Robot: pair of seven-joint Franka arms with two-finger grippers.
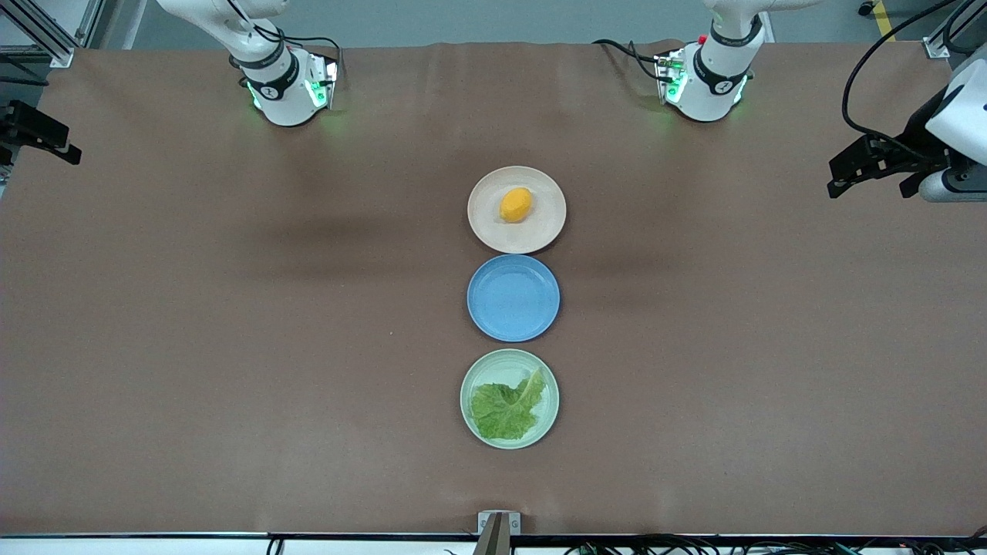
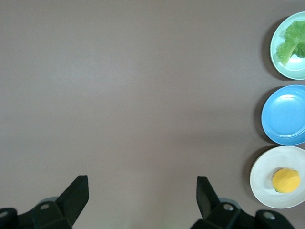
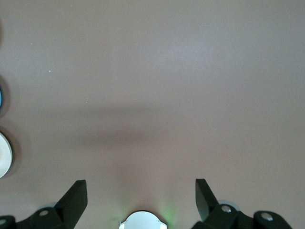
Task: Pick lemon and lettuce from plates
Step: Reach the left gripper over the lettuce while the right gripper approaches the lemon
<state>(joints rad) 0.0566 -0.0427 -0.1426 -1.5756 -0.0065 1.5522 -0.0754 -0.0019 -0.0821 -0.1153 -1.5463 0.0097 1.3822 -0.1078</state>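
Note:
The lemon (image 1: 515, 205) lies on the beige-pink plate (image 1: 482, 231), the plate nearest the robots' bases. The lettuce (image 1: 505, 407) lies flat on the pale green plate (image 1: 493, 362), nearest the front camera. In the left wrist view the lemon (image 2: 286, 180), beige plate (image 2: 262, 176), lettuce (image 2: 293, 40) and green plate (image 2: 280, 64) show at one edge. My left gripper (image 2: 142, 188) is open and empty, high over bare table at the left arm's end (image 1: 871, 173). My right gripper (image 3: 141, 191) is open and empty, high over bare table at the right arm's end (image 1: 46, 142).
An empty blue plate (image 1: 513, 297) sits between the two task plates, and also shows in the left wrist view (image 2: 286, 114). The three plates form a line down the table's middle. The beige plate's rim (image 3: 4, 155) and the right arm's base (image 3: 140, 222) show in the right wrist view.

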